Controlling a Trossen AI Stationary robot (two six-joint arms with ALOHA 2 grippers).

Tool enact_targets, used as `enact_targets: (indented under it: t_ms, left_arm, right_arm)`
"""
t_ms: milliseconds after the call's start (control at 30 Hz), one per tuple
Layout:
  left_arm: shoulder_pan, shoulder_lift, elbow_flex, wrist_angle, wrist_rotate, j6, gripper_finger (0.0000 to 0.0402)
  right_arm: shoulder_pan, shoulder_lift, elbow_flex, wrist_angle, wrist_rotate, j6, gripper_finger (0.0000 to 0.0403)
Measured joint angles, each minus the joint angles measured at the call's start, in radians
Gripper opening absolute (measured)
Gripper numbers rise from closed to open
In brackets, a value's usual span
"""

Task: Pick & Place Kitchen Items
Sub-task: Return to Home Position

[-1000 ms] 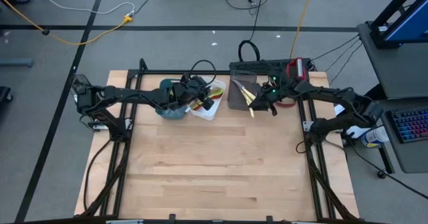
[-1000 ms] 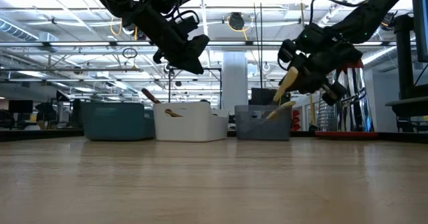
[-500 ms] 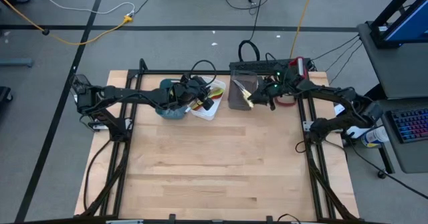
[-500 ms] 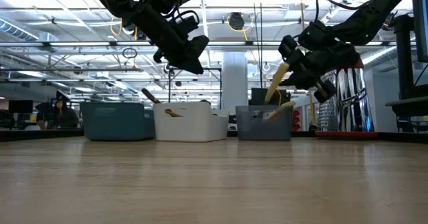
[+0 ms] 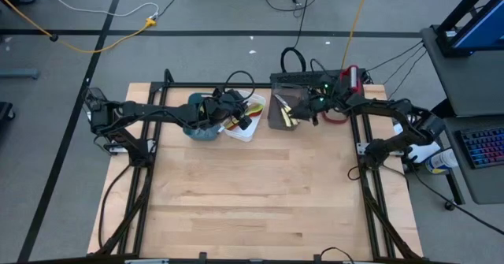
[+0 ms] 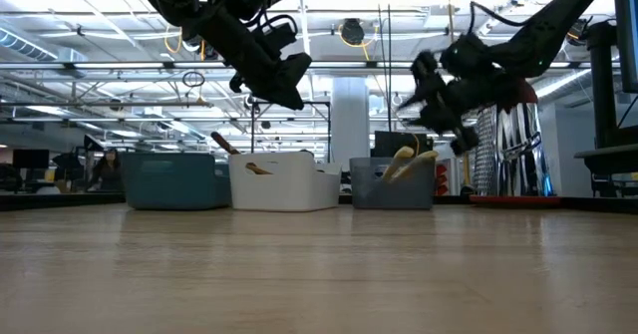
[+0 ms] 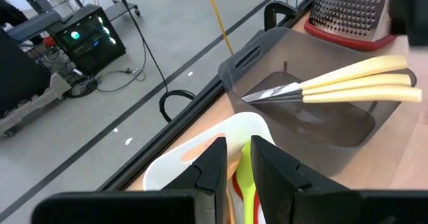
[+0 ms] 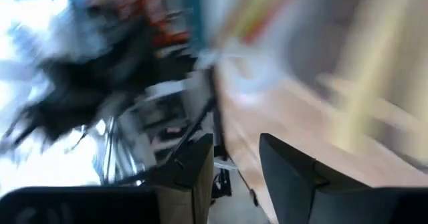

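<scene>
The wooden table (image 5: 252, 201) carries a row of three trays along its far edge: teal tray (image 6: 174, 179), white tray (image 6: 284, 184) and grey bin (image 7: 267, 63). A grater (image 7: 351, 10) stands just beyond the bin.

The left arm (image 5: 157, 113) waits, reaching over the teal and white trays. The left gripper (image 7: 237, 147) hangs above the white tray with its fingers a little apart and nothing between them.

The right arm (image 5: 378, 110) is the one at work. It reaches in from the right side, with the right gripper (image 8: 234, 144) above the bin's right edge. Its fingers are apart and empty.

Three knives (image 7: 354, 83) lie together in the grey bin, their pale handles leaning up over the rim on the right arm's side. Spatulas (image 7: 242, 177) lie in the white tray. The only utensils in view are those in the trays.

The placing looks done, so the step in hand seems to be the right arm's return to its rest pose. That calls for lifting clear of the bin's rim and the knife handles, and keeping off the grater beside it. The arm then has to fold back toward its own side of the table with the gripper empty.
</scene>
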Motion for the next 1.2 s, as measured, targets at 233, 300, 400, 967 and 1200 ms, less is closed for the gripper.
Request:
enact_targets:
  t_ms: [233, 300, 400, 967, 1200]
  left_arm:
    - [0.003, 0.000, 0.000, 0.000, -0.001, 0.019, 0.0072]
    - [0.002, 0.000, 0.000, 0.000, -0.001, 0.041, 0.0072]
    - [-0.005, 0.000, 0.000, -0.001, 0.000, 0.061, 0.0072]
    - [-0.137, -0.304, -0.001, -0.193, 0.000, 0.105, 0.0003]
    - [-0.151, -0.507, -0.006, -0.387, -0.028, 0.039, 0.0015]
  right_arm:
    - [0.070, -0.060, 0.000, 0.411, -0.029, -0.052, 0.0114]
    - [0.106, -0.094, 0.000, 0.471, -0.030, -0.100, 0.0113]
    - [0.163, -0.153, 0.001, 0.469, -0.039, -0.221, 0.0104]
    - [0.352, -0.437, 0.001, 0.107, -0.048, -0.780, 0.0002]
    - [0.347, -0.575, 0.001, -0.258, 0.181, -1.016, 0.0001]
